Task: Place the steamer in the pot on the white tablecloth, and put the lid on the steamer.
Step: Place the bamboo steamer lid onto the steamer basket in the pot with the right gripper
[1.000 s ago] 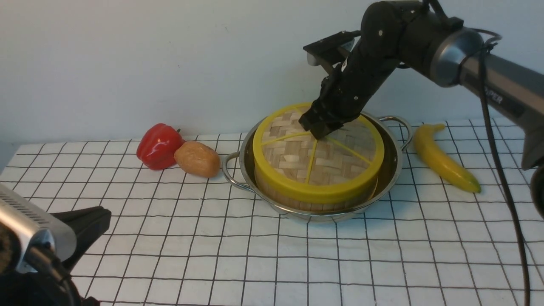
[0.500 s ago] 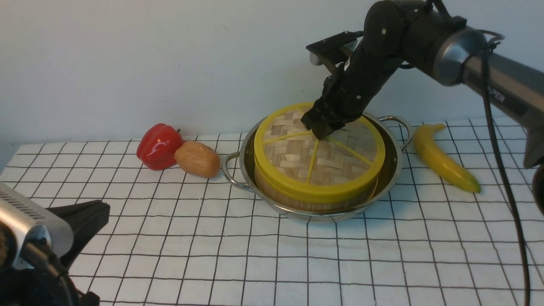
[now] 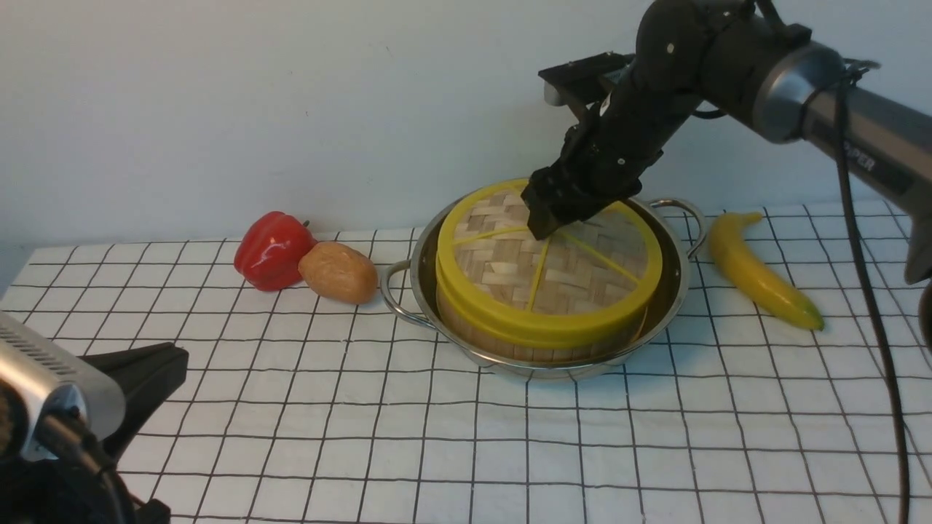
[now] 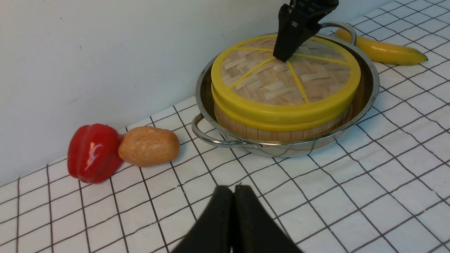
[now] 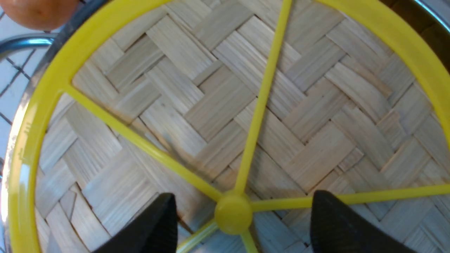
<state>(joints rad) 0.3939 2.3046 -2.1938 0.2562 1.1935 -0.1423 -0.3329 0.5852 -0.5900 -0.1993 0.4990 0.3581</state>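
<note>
A: Where's the lid [image 3: 547, 263]?
B: On the steamer [image 3: 510, 343] inside the pot [image 3: 673, 291]. The right claw [image 5: 242, 198] gapes wide over its middle, gripping nothing; the left claw [image 4: 233, 191] is closed, empty

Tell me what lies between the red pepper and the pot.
A brown potato, right against the red pepper, with a strip of white tablecloth left before the near handle of the pot. The front view shows it.

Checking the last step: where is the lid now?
In the front view the lid sits on the steamer inside the pot, right of centre, between the potato and the banana, under the open right gripper.
</note>
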